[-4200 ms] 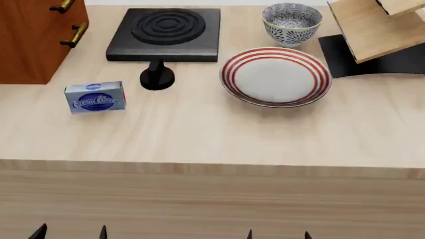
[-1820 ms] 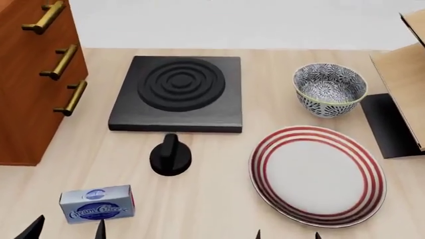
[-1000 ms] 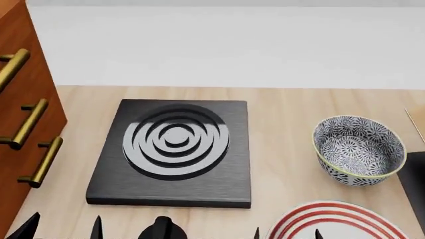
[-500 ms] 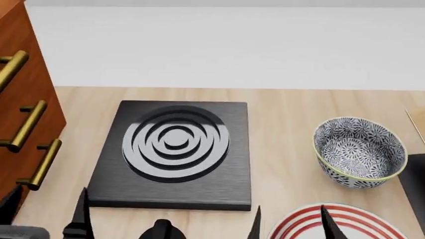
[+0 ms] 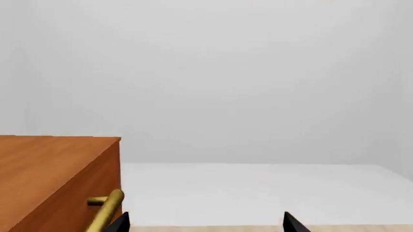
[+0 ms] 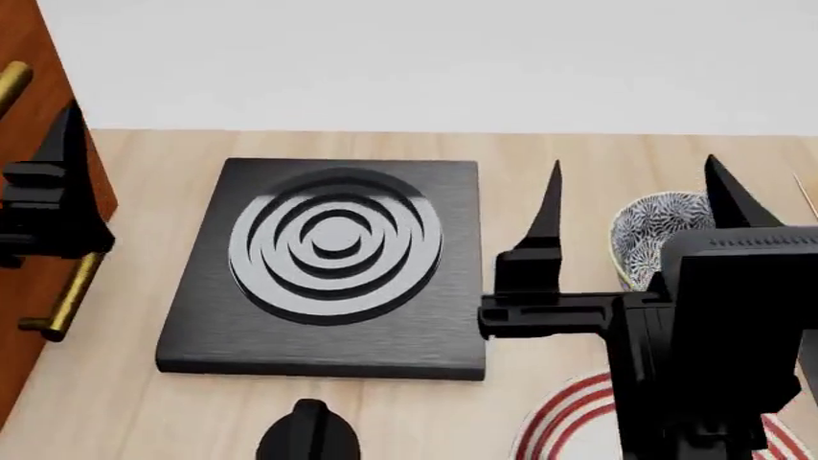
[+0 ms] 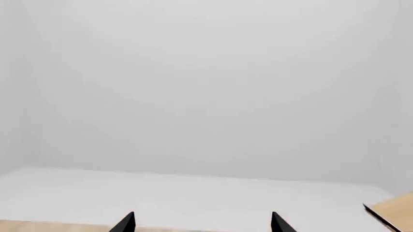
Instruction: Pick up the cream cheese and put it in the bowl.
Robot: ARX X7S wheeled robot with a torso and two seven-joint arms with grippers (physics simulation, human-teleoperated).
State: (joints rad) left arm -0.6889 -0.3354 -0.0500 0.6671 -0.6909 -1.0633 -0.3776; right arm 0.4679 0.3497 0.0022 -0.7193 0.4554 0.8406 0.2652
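Two black grippers stood raised over the pale wooden counter [image 6: 141, 402] in the head view. The right gripper [image 6: 633, 216] hung in front of the small deep bowl with the black-and-white floral pattern [image 6: 639, 235], hiding most of it; its two pointed fingers [image 6: 547, 216] stood well apart with nothing between them. The left gripper [image 6: 57, 192] showed at the view's left edge against the brown wooden cabinet with brass handles [image 6: 26, 86]; only one finger of it was visible there, but the left wrist view showed two tips [image 5: 119, 223] spread wide and empty. The right wrist view likewise showed both tips [image 7: 125, 223] apart, facing a plain grey wall. A square black hob plate with grey concentric rings [image 6: 332, 259] lay between the two arms, and a round black knob [image 6: 306, 436] sat just in front of it. Part of the white plate with red rings [image 6: 562, 431] showed beneath the right arm. The cream cheese box appeared in none of the views.
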